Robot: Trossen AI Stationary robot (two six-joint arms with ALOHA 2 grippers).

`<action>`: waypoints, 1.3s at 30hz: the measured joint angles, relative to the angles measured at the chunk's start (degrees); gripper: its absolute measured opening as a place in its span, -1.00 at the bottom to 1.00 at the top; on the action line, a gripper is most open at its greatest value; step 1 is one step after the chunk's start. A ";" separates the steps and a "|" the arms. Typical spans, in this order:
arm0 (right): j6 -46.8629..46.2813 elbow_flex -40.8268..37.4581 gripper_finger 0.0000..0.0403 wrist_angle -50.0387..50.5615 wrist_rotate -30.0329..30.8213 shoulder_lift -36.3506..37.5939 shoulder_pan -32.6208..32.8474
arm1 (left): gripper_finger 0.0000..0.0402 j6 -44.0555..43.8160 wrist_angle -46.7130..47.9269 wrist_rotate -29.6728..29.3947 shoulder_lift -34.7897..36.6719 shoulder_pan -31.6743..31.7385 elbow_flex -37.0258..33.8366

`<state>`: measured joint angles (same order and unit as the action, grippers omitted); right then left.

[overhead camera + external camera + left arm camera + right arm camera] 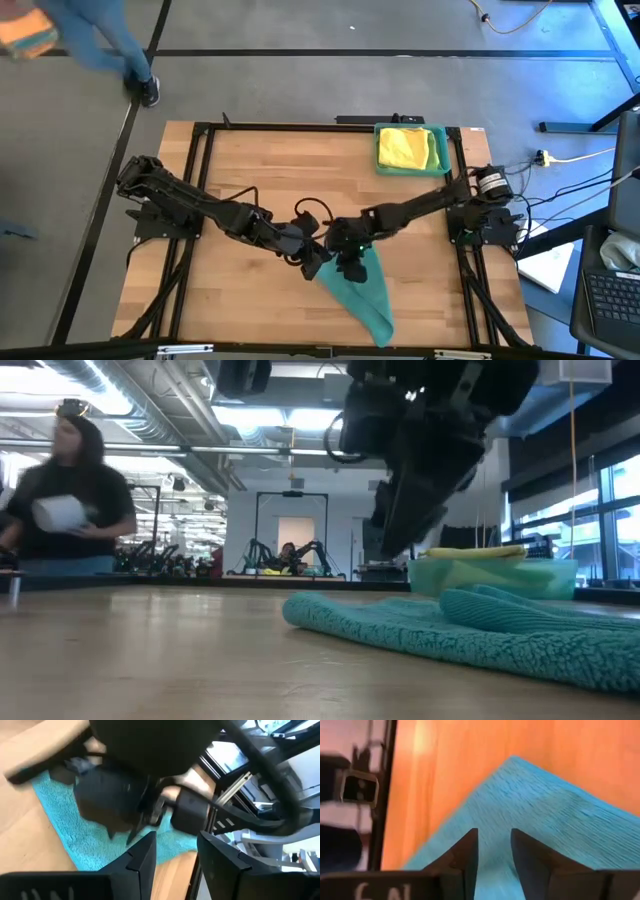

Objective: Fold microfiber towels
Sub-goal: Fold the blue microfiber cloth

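Note:
A teal microfiber towel (362,295) lies rumpled on the table near its front edge, stretching from the middle toward the near right. It also shows in the low view (470,625). My left gripper (175,854) hovers open beside the towel's far left corner (320,268), with nothing between its fingers. My right gripper (493,851) hangs open just above the towel's far end (350,262), fingers pointing down at the cloth (545,805). In the low view the dark right gripper stands clear above the towel. A yellow towel (405,148) lies in the teal tray (441,150).
The teal tray (545,575) with the yellow cloth stands at the table's far right. Both arms cross at the table's middle, close to each other. Bare wood (240,300) lies to the towel's left. A person (70,500) walks beyond the table's far left.

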<state>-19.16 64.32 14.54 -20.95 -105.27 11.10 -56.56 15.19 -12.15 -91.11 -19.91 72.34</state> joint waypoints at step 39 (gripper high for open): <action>-31.58 -30.03 -0.41 23.05 15.65 73.32 12.63 | -0.33 7.47 -21.77 35.71 -26.01 17.72 0.17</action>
<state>-50.74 34.28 37.60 -5.31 -31.95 23.73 -49.10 -6.58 23.56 -117.12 -2.20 72.51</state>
